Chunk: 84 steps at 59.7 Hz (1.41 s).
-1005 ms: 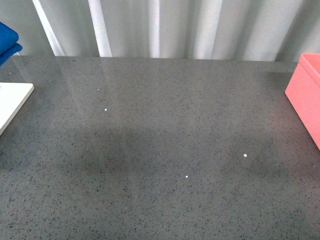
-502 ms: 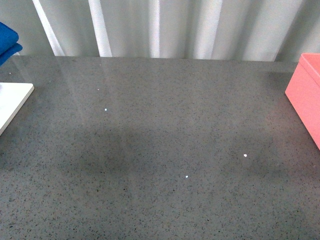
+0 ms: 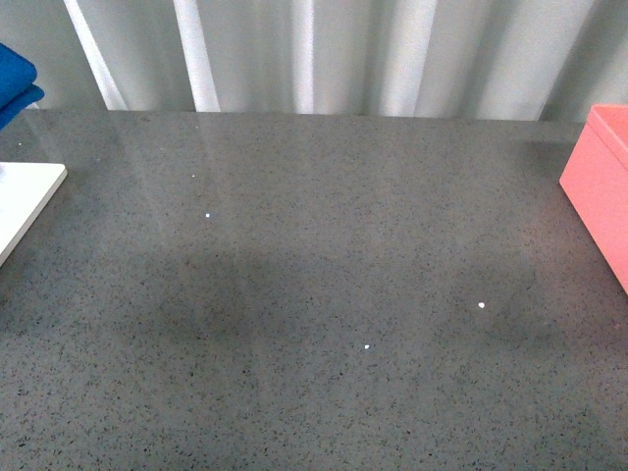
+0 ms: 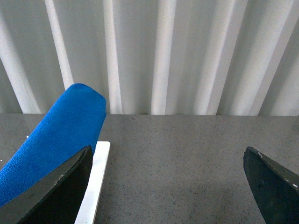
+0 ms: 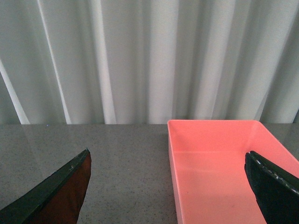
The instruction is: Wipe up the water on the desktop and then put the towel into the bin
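Broad, glossy dark-grey stone-like desktop (image 3: 324, 294) with fine black and white speckles, filling the front view. A few small bright white specks (image 3: 482, 305) scattered across the middle; whether droplets or grit, cannot tell. Behind the far edge, a pleated pale grey-white curtain (image 3: 392, 59).

Left gripper (image 4: 167, 154): two dark wedge-shaped fingers (image 4: 60, 186) spread wide apart, gripping nothing, only bare desktop and a strip of white board showing in the gap. Bright blue fluffy microfibre towel (image 4: 56, 135) outside the jaws, just beyond the outer finger on the robot's left and partly hidden behind it. Shaped as a rounded, folded-over hump; underside and support out of sight. Beside that same finger, a flat white board (image 4: 96, 182) lying on the stone, long edge running away from the jaws. Contact between towel and finger not possible to tell.

Right gripper (image 5: 167, 156): likewise parted wide, clamped on nothing. Salmon-pink straight-walled rectangular bin (image 5: 219, 158) ahead of the jaws, with its near wall starting about mid-gap and stretching past the outer finger on the robot's right. Smooth matte floor visible inside.

Towel and bin well apart — at opposite ends of the desktop in the front view, towel at far left, bin at far right.
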Available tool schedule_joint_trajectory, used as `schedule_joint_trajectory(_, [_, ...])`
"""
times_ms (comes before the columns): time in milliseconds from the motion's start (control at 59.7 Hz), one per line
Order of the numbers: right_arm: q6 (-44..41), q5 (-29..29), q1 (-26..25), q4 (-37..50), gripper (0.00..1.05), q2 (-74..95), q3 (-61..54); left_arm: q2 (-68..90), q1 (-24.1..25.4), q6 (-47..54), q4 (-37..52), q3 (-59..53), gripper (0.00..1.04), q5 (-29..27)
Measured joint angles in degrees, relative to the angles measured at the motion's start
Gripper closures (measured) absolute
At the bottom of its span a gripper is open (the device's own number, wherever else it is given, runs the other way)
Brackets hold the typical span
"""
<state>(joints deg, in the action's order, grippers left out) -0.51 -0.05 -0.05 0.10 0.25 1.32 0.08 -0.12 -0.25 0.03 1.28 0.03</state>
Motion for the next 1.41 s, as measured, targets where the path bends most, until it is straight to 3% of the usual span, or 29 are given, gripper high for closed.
schedule_joint_trajectory(117, [0.0,0.0,0.0,0.0,0.07,0.0,0.0,0.0,0.0,0.0,0.0,0.0,0.07,0.0])
schedule_joint_trajectory(201, [0.0,0.0,0.0,0.0,0.07,0.0,0.0,9.6,-1.1,-3.5,-9.2,4.5,0.07,-5.9])
schedule_joint_trajectory(419, [0.0,0.0,0.0,0.0,0.07,0.0,0.0,35.2,1.3,-3.0,5.5,15.9,0.07,-1.2])
schedule_joint_trajectory(569, [0.0,0.0,0.0,0.0,0.07,0.0,0.0,49.6,2.6,0.2,5.6,26.5,0.07,1.6])
schedule_joint_trajectory(753, [0.0,0.0,0.0,0.0,0.07,0.0,0.0,64.9,4.4,6.0,9.0,38.8,0.07,0.0])
schedule_joint_trajectory(1055, [0.0,0.0,0.0,0.0,0.07,0.0,0.0,84.9,7.2,14.0,6.7,54.4,0.07,-4.9])
schedule_joint_trajectory(1407, [0.0,0.0,0.0,0.0,0.07,0.0,0.0,93.8,8.0,20.6,12.5,56.5,0.07,-9.4])
